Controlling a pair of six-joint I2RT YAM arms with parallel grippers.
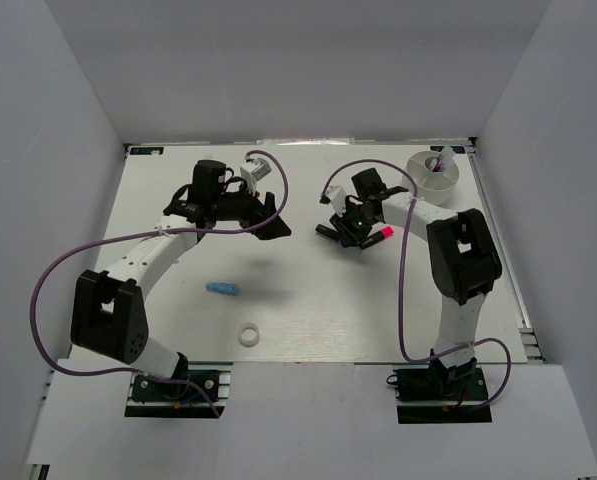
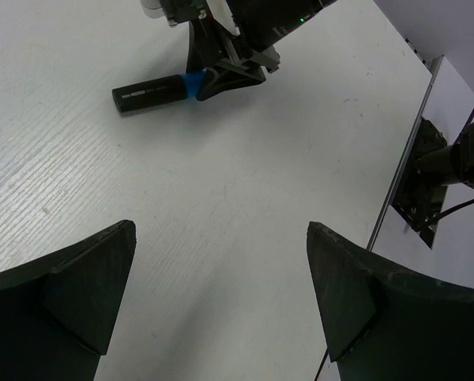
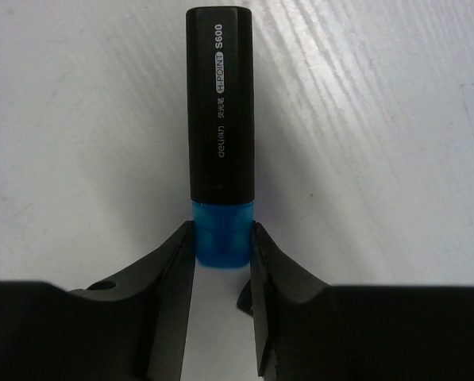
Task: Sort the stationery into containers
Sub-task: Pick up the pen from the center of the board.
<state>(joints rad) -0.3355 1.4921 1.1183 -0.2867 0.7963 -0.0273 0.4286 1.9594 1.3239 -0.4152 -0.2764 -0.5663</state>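
A stubby black marker (image 3: pixel 219 103) with a blue cap (image 3: pixel 221 238) lies on the white table. My right gripper (image 3: pixel 221 240) is shut on the cap, one finger pressing each side; the same marker (image 2: pixel 149 93) also shows in the left wrist view. From above, the right gripper (image 1: pixel 342 229) is at the table's back middle, with a pink-capped marker (image 1: pixel 386 232) just to its right. My left gripper (image 2: pixel 221 234) hangs wide open over bare table, holding nothing. A light-blue tube (image 1: pixel 222 289) and a white tape ring (image 1: pixel 247 335) lie nearer the front. The round white container (image 1: pixel 433 175) holds a pen (image 1: pixel 444 158).
White walls close in the table on the left, back and right. The container stands in the back right corner. The two arms' grippers face each other across a short gap at the back middle. A purple cable loops beside each arm.
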